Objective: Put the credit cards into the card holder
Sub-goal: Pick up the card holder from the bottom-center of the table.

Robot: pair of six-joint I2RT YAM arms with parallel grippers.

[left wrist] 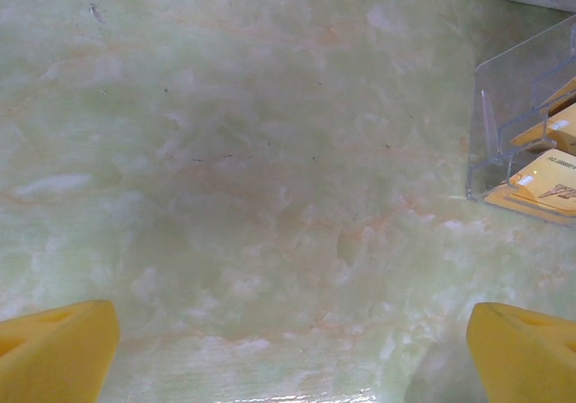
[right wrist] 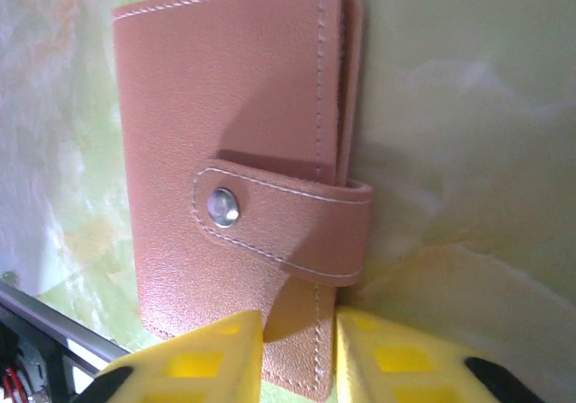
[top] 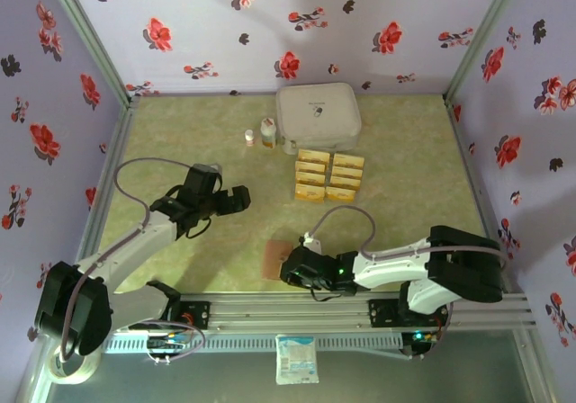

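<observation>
**Holder Closed, Cards in Two Columns**

The reddish-brown card holder lies closed, its strap snapped over a metal stud, near the worktop's 6 o'clock edge. The golden-yellow credit cards sit in two columns at its 1 o'clock, well apart.

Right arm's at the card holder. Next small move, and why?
Probably close the right gripper firmly on the near edge of the card holder: its fingers straddle that edge, and the snap strap is fastened, so the holder needs holding before opening.

Soft even light, top view slightly hazy. Wallet casts soft shadow rightward; pale glare on table.
</observation>
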